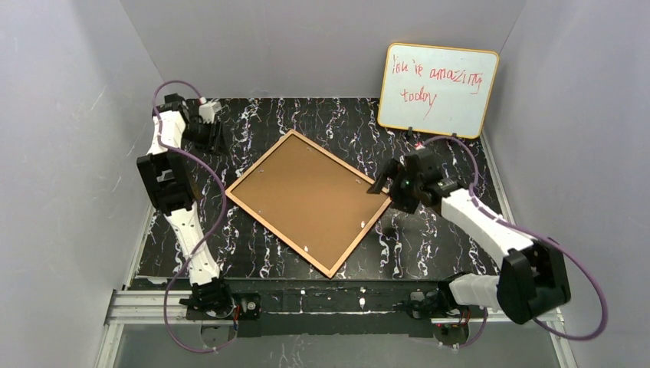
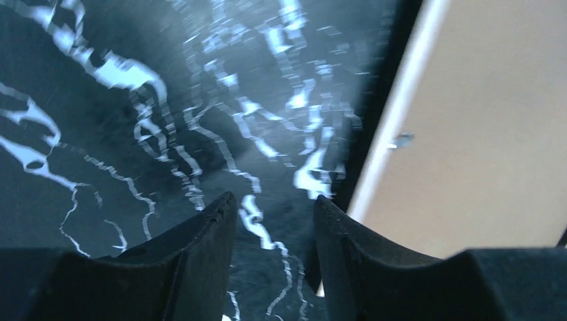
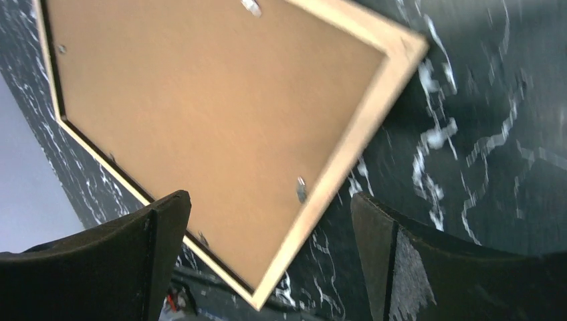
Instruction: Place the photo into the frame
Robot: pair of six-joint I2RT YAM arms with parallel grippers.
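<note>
The frame (image 1: 362, 238) lies back-up and turned like a diamond on the black marbled table, its tan rails around a brown backing panel (image 1: 306, 199). The photo is hidden from every view. My right gripper (image 1: 381, 184) hovers over the frame's right corner. In the right wrist view this gripper (image 3: 267, 200) is wide open, nothing in it, with the rail (image 3: 361, 127) and the panel (image 3: 200, 100) below. My left gripper (image 1: 207, 126) is at the back left, off the frame. In its wrist view the left gripper (image 2: 274, 200) is open over bare table, the frame's pale rail (image 2: 394, 120) to its right.
An orange-edged whiteboard (image 1: 437, 90) with red writing leans on the back wall at the right. Small metal tabs (image 3: 301, 189) sit along the inside of the frame's rails. Grey walls close in on the table (image 1: 429, 245) on three sides.
</note>
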